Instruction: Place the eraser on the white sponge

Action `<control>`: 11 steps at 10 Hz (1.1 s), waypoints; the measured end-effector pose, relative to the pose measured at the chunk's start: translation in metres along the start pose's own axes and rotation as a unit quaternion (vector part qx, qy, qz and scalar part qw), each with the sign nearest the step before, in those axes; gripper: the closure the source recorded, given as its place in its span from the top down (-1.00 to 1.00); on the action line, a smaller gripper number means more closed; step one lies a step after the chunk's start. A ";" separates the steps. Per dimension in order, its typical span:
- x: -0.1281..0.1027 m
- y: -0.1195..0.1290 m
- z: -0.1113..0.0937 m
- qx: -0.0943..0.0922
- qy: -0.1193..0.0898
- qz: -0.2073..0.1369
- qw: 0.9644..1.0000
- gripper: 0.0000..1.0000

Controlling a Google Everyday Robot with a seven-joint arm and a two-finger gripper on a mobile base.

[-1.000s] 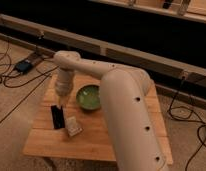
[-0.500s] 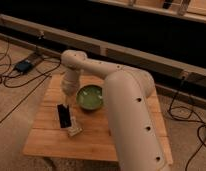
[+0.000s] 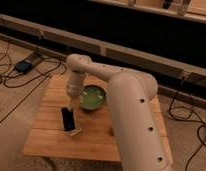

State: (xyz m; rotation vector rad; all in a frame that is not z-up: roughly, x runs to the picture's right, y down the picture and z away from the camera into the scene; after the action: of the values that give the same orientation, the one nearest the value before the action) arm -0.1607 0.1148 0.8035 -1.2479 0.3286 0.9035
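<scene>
A white robot arm (image 3: 127, 107) reaches across a small wooden table (image 3: 48, 137) from the near right, its bulky forearm filling much of the foreground and hiding the table's right side. The claw (image 3: 72, 106) hangs at the end of the wrist, just above the top end of the eraser (image 3: 68, 119), its fingers drawn together; whether they pinch the eraser's tip cannot be made out. The eraser, a flat black slab, lies over the white sponge (image 3: 74, 132), of which only a pale corner shows at the slab's lower right end. Just beside them to the right sits a green bowl (image 3: 93, 97), partly tucked against the arm's wrist section. On the floor beyond the table's left side, a dark power box (image 3: 27, 65) lies among black cables (image 3: 16, 82), and more cable (image 3: 188, 112) trails along the floor at far right. A long dark wall unit (image 3: 146, 35) runs across the background.
</scene>
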 end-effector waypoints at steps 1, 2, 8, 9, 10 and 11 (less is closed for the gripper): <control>0.002 -0.002 0.003 -0.003 0.003 0.000 1.000 -1.00; 0.003 -0.002 0.004 -0.004 0.005 0.000 1.000 -1.00; 0.010 -0.006 0.018 -0.016 0.024 -0.002 1.000 -0.31; 0.008 -0.007 0.018 -0.015 0.023 -0.003 1.000 -0.07; 0.007 -0.007 0.018 -0.014 0.023 -0.004 1.000 0.13; 0.005 -0.007 0.018 -0.014 0.021 -0.005 1.000 0.34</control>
State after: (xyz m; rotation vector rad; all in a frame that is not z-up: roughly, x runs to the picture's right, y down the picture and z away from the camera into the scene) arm -0.1563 0.1330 0.8108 -1.2946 0.3439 0.8757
